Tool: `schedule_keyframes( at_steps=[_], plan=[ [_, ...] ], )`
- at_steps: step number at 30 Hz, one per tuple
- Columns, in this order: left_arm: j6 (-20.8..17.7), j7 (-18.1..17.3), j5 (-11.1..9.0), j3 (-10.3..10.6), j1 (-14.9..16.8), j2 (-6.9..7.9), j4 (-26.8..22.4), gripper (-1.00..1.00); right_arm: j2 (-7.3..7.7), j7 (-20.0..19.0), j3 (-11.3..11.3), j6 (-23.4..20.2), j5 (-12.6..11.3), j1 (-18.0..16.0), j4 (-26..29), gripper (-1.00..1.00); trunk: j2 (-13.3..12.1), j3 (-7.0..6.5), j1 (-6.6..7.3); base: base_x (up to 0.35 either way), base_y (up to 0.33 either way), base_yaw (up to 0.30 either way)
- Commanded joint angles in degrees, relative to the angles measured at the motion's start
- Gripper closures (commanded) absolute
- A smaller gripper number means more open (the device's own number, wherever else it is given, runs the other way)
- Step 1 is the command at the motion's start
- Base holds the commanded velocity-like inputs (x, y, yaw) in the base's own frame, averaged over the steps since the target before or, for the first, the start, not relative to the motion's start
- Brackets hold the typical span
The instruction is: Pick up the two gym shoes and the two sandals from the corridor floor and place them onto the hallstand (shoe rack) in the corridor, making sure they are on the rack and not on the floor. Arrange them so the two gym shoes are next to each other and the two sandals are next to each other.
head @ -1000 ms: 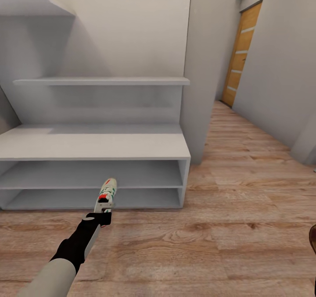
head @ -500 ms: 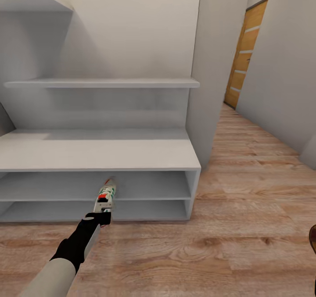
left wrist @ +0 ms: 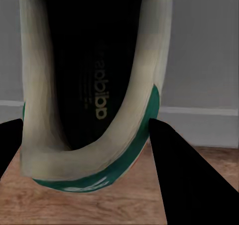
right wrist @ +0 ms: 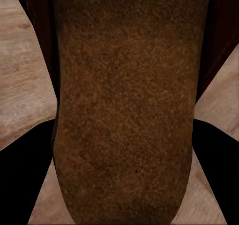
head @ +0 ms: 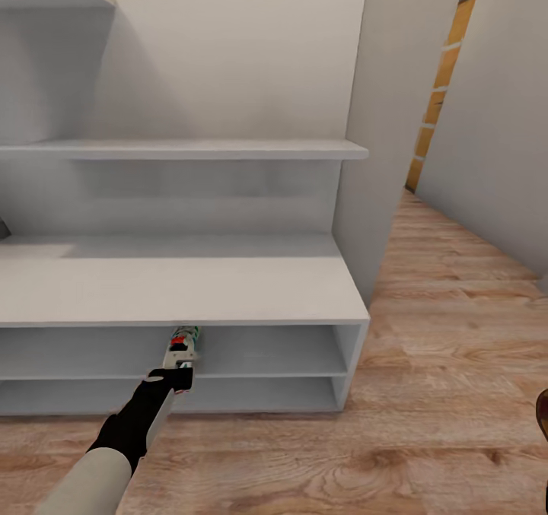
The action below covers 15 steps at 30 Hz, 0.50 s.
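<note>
My left gripper is shut on the heel of a white gym shoe with green stripes and a red-orange tongue. The shoe's toe reaches in under the top board of the pale-grey hallstand, at its upper open tier. In the left wrist view the gym shoe shows its dark opening, held in the left gripper. My right gripper is shut on a reddish-brown sandal above the corridor floor. A sliver of that sandal shows at the head view's right edge.
The hallstand's back panel carries a long shelf. A wall corner stands just right of the unit. Beyond it the wood-plank corridor floor runs back to an orange door.
The whole view has closed in on the hallstand, which looks larger and nearer. The gym shoe's toe, earlier in front of the tiers, is now under the top board.
</note>
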State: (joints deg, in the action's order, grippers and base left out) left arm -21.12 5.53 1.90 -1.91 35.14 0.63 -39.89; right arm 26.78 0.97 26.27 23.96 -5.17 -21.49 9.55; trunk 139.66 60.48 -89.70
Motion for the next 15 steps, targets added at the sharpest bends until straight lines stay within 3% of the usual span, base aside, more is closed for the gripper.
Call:
schedule_keyframes(
  at_steps=[1,7,15],
  plan=[
    [-0.3,0.0,0.3,0.0,0.0,-0.01,-0.1,1.0,0.03,0.1,-0.3,0.2,-0.5,0.0,-0.1,1.0,0.0,0.05,-0.02,0.337,0.002,0.0],
    [-0.2,0.0,0.3,-0.1,-0.1,0.05,-0.2,1.0,0.03,0.1,-0.3,0.2,-0.5,0.0,-0.1,1.0,0.0,0.05,-0.02,0.323,0.001,0.0],
    [-0.2,0.0,0.3,-0.2,-0.1,0.08,-0.2,1.0,0.03,0.1,-0.3,0.2,-0.5,0.0,-0.1,1.0,0.0,0.05,-0.02,0.057,0.0,0.0]
  ],
)
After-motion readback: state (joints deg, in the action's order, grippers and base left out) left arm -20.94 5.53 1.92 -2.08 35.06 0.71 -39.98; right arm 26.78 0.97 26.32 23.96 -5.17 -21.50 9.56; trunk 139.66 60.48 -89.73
